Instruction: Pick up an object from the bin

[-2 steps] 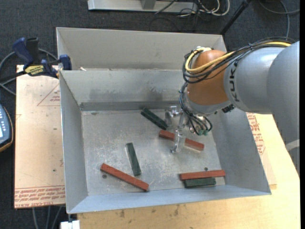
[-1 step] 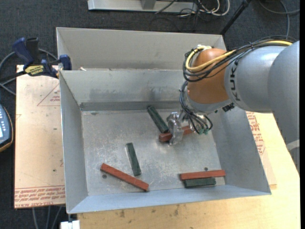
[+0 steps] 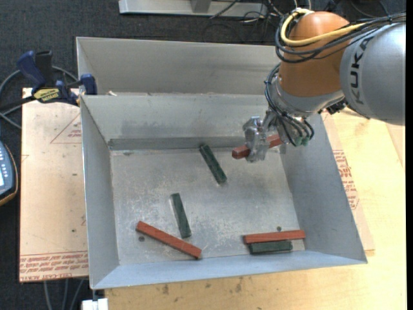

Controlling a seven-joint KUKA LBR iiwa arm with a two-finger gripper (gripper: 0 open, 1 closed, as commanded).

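One red bar is clamped in the tool, arm bent down over the bin, far right.

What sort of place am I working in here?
Probably a robotics lab test cell: a KUKA arm whose gripper holds a red bar over a grey metal bin, where more red bars and green bars lie loose.

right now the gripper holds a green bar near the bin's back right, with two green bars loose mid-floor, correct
Not quite. In the camera view the bar held by the gripper is red, not green. It is near the back right, and two green bars do lie loose mid-floor.
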